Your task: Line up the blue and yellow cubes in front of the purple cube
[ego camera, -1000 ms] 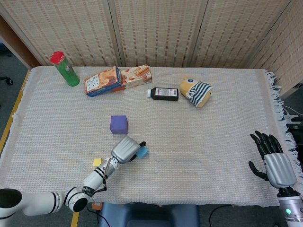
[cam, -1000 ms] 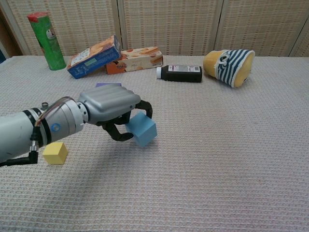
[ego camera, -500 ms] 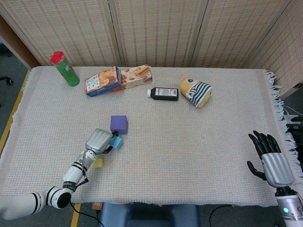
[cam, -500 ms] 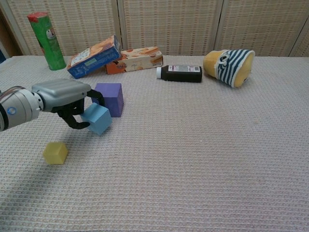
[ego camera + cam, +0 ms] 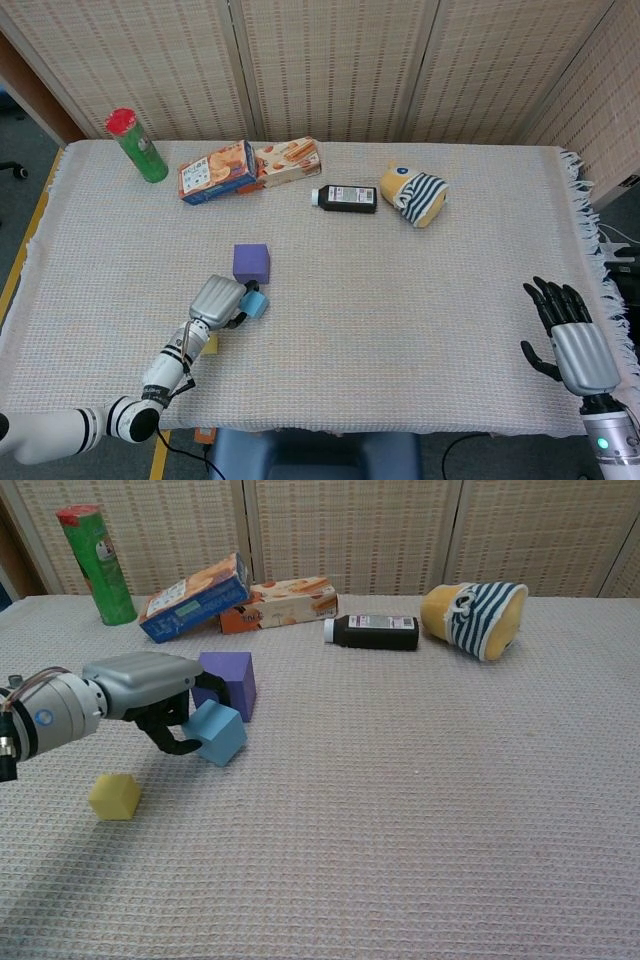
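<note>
Since a second ago the left hand carries the blue cube back beside the purple cube | yellow cube half hidden under forearm | fingers curl around blue cube, tilted | right hand level, fingers spread, holding nothing

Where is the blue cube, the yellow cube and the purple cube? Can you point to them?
blue cube (image 5: 221,736), chest view, on its front face.
yellow cube (image 5: 114,796), chest view, on its front face.
purple cube (image 5: 251,263), head view, on its top face.
</note>
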`<state>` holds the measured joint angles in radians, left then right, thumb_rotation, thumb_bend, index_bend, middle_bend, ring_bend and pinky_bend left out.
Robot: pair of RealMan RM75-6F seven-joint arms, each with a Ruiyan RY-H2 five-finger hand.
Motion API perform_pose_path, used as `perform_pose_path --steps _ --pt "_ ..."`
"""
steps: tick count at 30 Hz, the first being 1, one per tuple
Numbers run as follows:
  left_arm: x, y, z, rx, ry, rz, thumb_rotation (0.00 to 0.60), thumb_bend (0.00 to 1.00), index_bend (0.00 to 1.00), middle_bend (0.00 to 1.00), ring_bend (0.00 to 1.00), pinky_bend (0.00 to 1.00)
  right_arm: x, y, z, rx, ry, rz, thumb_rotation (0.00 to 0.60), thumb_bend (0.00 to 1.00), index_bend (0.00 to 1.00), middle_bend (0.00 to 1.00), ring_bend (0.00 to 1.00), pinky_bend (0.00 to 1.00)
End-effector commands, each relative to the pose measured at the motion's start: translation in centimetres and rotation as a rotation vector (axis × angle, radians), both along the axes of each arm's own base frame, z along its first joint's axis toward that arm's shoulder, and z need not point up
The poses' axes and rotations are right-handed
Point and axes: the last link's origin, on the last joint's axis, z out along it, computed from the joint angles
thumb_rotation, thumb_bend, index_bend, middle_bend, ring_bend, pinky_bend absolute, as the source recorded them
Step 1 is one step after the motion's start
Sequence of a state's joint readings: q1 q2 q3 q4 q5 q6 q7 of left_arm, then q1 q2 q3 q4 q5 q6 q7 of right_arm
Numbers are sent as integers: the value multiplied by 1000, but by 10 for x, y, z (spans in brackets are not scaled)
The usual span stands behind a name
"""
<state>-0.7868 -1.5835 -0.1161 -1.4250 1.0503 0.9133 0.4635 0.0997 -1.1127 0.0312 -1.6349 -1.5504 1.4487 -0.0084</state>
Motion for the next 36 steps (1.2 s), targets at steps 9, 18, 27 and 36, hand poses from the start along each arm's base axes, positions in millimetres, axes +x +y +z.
perform_pose_path --steps 9,18,27,36 --pt "0 1 -1 8 23 -3 600 351 336 1000 1000 1000 -1 0 0 2 2 -5 600 104 0 0 0 0" --pt "-4 2 -1 9 46 3 600 349 338 1000 1000 1000 0 0 0 2 2 -7 600 104 0 0 0 0" --pt "-4 3 -1 13 45 3 600 349 212 1000 1000 1000 -1 1 0 4 0 -8 600 104 0 0 0 0" --pt "-1 -7 4 25 34 -30 600 348 160 1000 1000 1000 0 1 0 9 1 -6 600 104 0 0 0 0"
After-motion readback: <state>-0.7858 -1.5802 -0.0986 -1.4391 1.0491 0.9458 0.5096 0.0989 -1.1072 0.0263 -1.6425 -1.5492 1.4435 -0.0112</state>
